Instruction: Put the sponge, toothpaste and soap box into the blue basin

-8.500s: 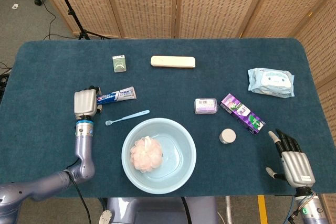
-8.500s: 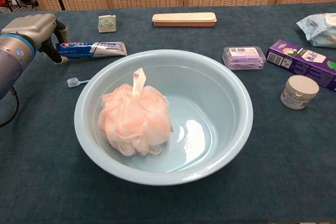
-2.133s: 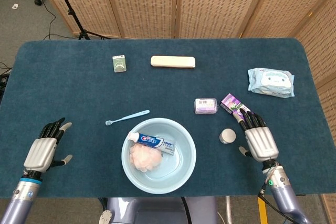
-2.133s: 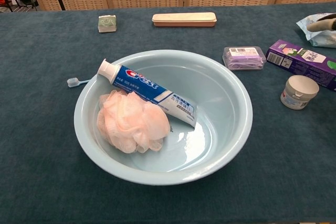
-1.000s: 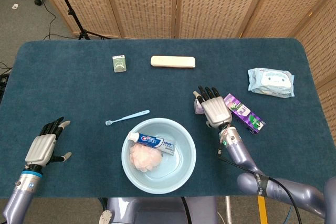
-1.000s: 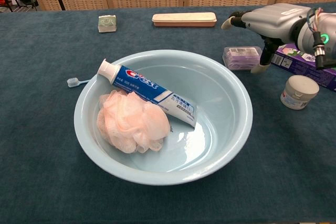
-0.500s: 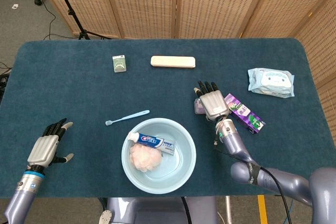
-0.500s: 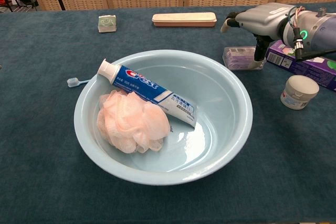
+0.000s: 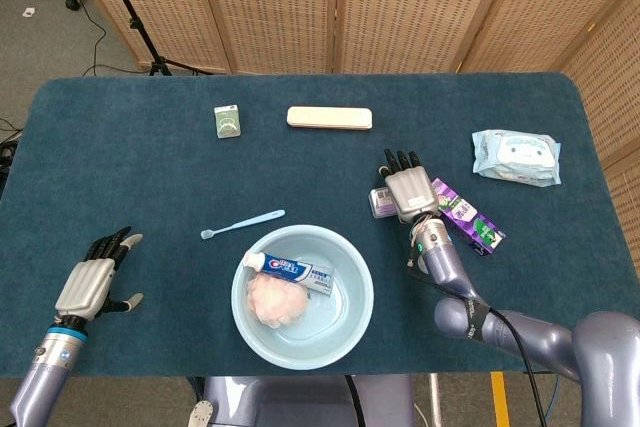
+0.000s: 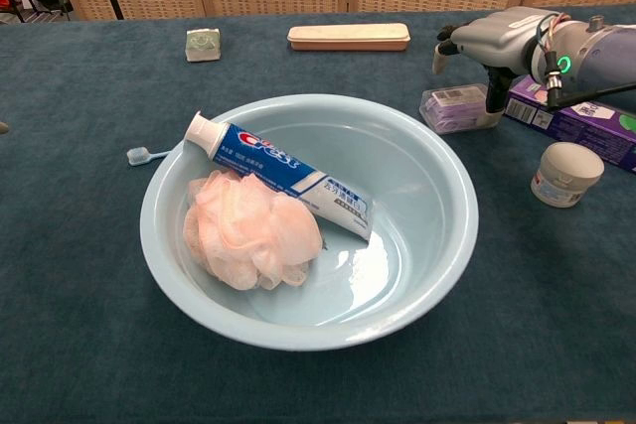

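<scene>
The light blue basin stands at the table's front middle. Inside it the pink sponge lies on the left, with the toothpaste slanted across it, cap toward the left rim. The clear purple soap box sits right of the basin and looks slightly tilted. My right hand reaches over it, still open, thumb at the box's right end and fingers over its far side. In the head view that hand hides half of the box. My left hand hovers open at the front left.
A blue toothbrush lies left of the basin. A beige case and a small green box sit at the back. A purple carton, a white jar and a wipes pack lie on the right.
The toothpaste went from my left hand into the basin, and that hand drew back. My right hand came over from the front right and reached the soap box, which now tilts.
</scene>
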`<state>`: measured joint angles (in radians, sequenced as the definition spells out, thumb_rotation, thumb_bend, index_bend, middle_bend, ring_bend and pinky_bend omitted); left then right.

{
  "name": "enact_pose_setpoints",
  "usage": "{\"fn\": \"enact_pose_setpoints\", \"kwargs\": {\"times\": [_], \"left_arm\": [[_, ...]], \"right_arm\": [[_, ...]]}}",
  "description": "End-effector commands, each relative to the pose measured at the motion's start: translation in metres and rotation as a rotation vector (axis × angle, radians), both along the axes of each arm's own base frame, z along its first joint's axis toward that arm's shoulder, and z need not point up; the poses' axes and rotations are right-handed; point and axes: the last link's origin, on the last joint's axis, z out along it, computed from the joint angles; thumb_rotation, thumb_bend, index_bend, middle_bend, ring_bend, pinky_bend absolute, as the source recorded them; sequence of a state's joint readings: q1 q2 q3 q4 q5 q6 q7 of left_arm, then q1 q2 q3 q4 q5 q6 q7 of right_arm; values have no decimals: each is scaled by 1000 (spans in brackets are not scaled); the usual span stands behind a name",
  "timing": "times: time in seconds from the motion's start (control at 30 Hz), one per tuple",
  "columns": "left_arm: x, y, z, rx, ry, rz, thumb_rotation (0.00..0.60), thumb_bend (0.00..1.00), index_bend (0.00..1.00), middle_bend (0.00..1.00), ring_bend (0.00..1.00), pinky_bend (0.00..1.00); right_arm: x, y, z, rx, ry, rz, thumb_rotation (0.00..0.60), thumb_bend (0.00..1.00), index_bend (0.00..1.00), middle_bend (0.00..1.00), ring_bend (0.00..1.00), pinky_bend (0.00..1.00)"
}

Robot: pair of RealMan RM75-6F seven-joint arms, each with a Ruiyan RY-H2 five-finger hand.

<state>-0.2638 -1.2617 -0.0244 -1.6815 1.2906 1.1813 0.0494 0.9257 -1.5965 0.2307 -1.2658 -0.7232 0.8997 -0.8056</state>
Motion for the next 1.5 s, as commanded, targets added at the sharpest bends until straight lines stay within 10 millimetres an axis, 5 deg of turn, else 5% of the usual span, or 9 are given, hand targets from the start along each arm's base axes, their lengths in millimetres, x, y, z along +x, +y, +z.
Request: {"fn": "enact_pose_setpoints", "kwargs": {"times": [0.03,0.73,1.17,1.5], "left_arm": [[0,-1,0,-2,-2,-3,600,227,0,0,0,0],[3,-2,2,3,-20,-15,600,235,0,0,0,0],[4,-2,3,5,-28,-18,600,237,0,0,0,0],[5,-2,2,3,-34,-18,600,239,0,0,0,0]], "right_arm": [[-2,-1,0,-7,10,-5,600,208,224,0,0,74],[-20,4,-3,-32,26,-35,600,210,379,45,0,102],[-18,6,0,-56,43,-5,600,245,474,134,39,248],[-15,9,13,-91,52,15,600,260,536,229,159,349]]}}
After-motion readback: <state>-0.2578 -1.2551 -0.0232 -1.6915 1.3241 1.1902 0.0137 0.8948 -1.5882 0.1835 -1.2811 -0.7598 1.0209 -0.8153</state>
